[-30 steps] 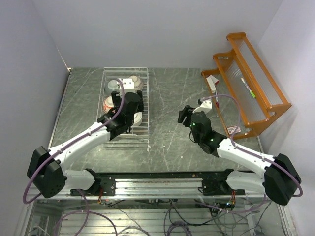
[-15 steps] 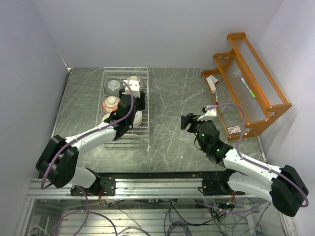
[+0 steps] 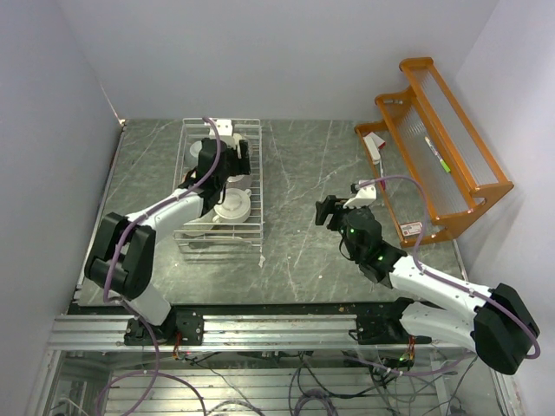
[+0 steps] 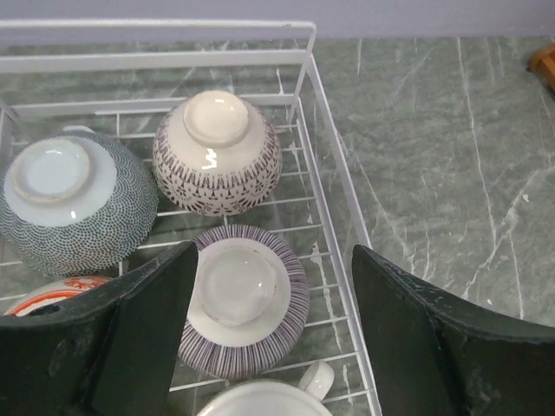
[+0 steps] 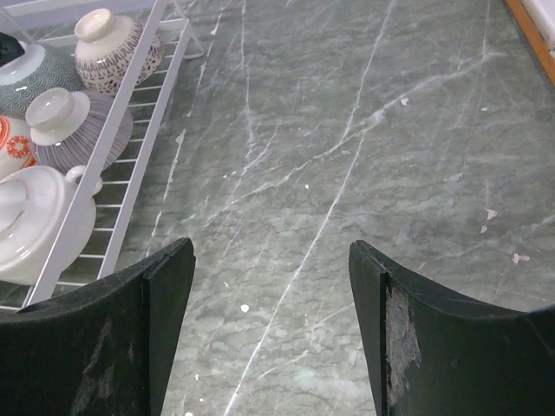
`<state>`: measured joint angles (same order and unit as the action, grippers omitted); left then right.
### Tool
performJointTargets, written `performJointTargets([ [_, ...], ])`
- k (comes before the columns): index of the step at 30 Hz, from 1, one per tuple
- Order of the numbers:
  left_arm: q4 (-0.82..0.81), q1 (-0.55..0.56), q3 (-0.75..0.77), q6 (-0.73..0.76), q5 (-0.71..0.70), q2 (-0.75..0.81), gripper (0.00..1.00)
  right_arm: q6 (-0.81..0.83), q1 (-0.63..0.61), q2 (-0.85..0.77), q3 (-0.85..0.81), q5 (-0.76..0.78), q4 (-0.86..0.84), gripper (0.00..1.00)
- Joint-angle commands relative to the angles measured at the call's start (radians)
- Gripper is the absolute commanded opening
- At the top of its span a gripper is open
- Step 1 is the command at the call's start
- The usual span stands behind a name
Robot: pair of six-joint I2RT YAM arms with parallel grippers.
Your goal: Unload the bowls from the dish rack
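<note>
Bowls (image 5: 78, 130) sat foot-up inside the dish rack (image 4: 334, 217): a lattice-patterned bowl (image 4: 217, 154) at the far corner, a blue-grey scale-patterned bowl (image 4: 74, 204) beside it, a purple-striped bowl (image 4: 244, 299) nearer. Left gripper (image 4: 273, 277) hovered over that striped one, jaws apart, nothing held. An orange-marked bowl (image 4: 52, 293) hid mostly behind one finger, and the cream handled bowl (image 4: 277, 394) was cut off by the frame. Right gripper (image 5: 270, 260) hung over the marble tabletop (image 5: 390, 130) beside the rack, jaws apart too.
</note>
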<state>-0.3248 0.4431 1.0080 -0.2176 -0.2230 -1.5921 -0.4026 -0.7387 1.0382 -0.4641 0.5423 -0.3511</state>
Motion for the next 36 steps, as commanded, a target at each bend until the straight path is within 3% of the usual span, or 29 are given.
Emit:
performJointTargets([
  [1, -0.011, -0.04, 0.013, -0.049, 0.108, -0.033, 0.82, -0.002, 0.007, 0.002, -0.012, 0.002, -0.003, 0.72],
  [12, -0.014, -0.056, -0.009, -0.006, 0.043, -0.092, 0.78, -0.005, 0.013, 0.032, -0.015, -0.011, -0.011, 0.7],
  [21, 0.009, -0.056, 0.005, 0.023, 0.034, -0.132, 0.91, -0.006, 0.016, 0.047, -0.016, -0.018, -0.02, 0.7],
  [36, 0.03, -0.055, 0.025, 0.051, -0.005, -0.186, 0.83, -0.006, 0.016, 0.068, -0.018, -0.022, -0.029, 0.68],
])
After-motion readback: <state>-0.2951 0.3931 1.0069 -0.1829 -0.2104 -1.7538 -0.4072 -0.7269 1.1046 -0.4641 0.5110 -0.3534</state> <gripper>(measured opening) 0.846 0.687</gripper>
